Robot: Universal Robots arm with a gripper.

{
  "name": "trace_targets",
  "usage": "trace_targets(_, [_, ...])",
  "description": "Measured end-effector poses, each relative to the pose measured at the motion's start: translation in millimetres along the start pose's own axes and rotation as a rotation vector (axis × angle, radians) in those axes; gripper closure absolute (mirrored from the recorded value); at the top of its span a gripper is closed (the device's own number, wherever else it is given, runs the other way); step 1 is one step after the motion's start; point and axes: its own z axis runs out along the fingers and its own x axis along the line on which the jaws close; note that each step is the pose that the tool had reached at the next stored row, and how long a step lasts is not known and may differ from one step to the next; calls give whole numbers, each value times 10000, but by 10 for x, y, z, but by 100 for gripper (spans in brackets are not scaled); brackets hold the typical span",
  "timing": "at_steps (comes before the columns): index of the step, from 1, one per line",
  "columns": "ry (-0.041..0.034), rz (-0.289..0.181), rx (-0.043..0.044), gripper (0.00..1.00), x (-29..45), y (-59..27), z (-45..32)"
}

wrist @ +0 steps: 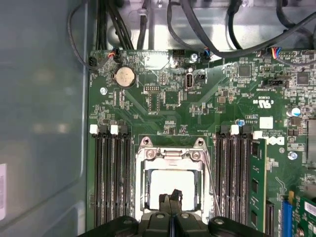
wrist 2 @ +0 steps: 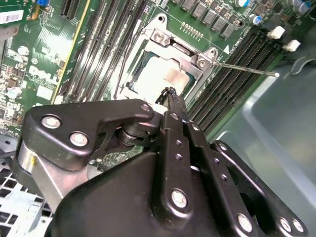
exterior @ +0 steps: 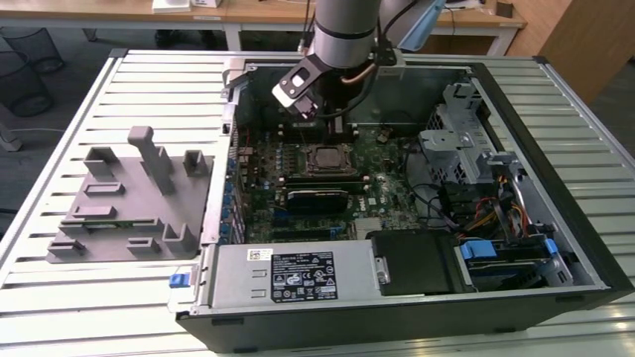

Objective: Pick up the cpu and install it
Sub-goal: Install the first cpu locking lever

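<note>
A white slatted metal table (exterior: 70, 297) carries a black, open-sided computer case (exterior: 397, 321). A grey plastic fixture of moulded blocks (exterior: 129, 201) lies beside the case at nine o'clock in the exterior view. Inside the case lies the green motherboard (wrist: 197, 108), and the arm reaches down over it from twelve o'clock.

The black two-fingered gripper (wrist: 170, 196) has its fingers pressed together, and nothing shows between them. In both wrist views their tips hang just over the black-framed square socket with its bright metal plate (wrist: 170, 153).

The cpu (wrist: 160, 180), a flat square chip with a silvery-white top, is not in the fingers. It lies inside the socket's window, near the middle of the board in the exterior view, with rows of dark memory slots (wrist: 111, 177) on either side. A thin steel lever rod (wrist 2: 247, 69) runs out beside the socket. Whether it is latched cannot be told.

The step in hand looks like seating the chip. The closed tips should bear straight down on the middle of the metal top, lightly and without any sideways drag, since a skewed chip could harm the contacts beneath. The margin around the chip should look even on all four sides. The fingers should stay clear of the plate's edge and the lever rod.
</note>
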Motion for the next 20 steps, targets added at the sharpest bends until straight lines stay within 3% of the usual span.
trace_targets(8, [0,-11,-16,89,16,0,-274])
trace_targets(20, [3,-2064,108,89,17,0,-277])
